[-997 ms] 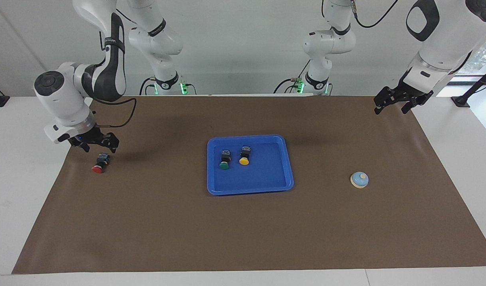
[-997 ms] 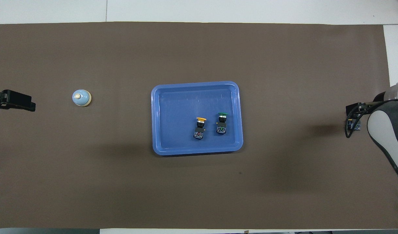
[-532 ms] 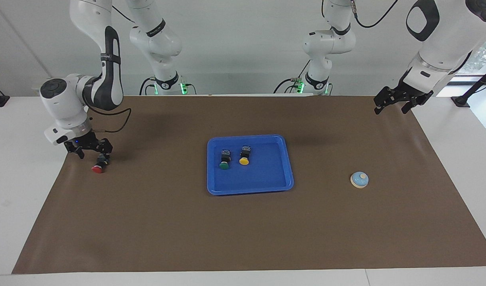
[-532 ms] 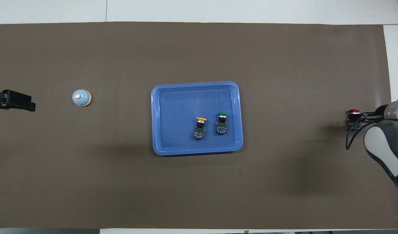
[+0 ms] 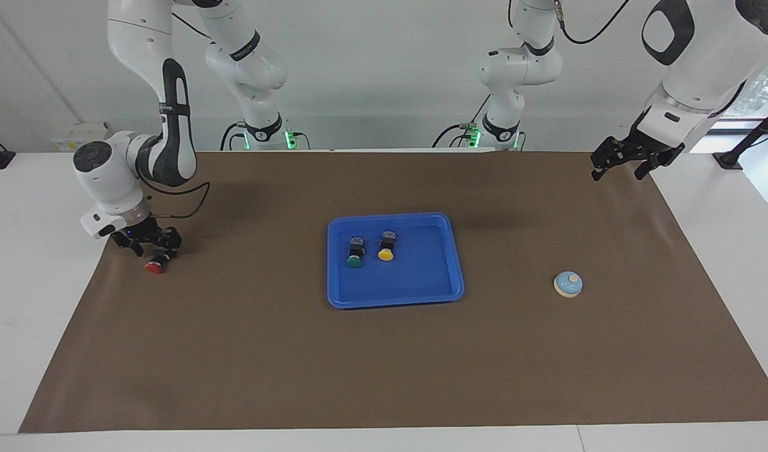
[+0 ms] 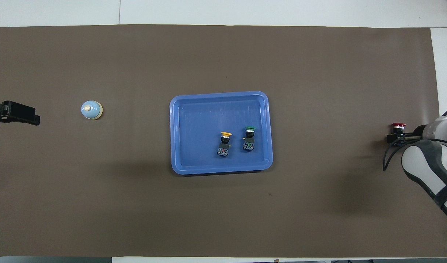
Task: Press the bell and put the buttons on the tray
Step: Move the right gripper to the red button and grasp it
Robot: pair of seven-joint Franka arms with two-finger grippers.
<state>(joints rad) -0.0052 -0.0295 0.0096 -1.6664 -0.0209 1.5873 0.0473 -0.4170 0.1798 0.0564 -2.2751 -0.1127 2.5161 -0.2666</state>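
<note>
The red button (image 5: 154, 266) lies on its side on the brown mat at the right arm's end of the table, red cap (image 6: 398, 125) pointing away from the robots. My right gripper (image 5: 153, 249) is down at its black body (image 6: 395, 138), which it partly hides. The green button (image 5: 354, 257) and yellow button (image 5: 386, 250) lie side by side in the blue tray (image 5: 421, 279) at mid-table. The bell (image 5: 568, 284) stands on the mat toward the left arm's end. My left gripper (image 5: 619, 169) waits open in the air over the middle of the mat's left-arm end.
The brown mat (image 5: 384, 364) covers most of the white table. In the overhead view the tray (image 6: 201, 124) holds the yellow button (image 6: 225, 140) and green button (image 6: 249, 137); the bell (image 6: 91, 109) sits beside the left gripper (image 6: 15, 113).
My right gripper has come down from just above the red button to sit around its black body. The left arm, tray, bell and other buttons have not moved.
</note>
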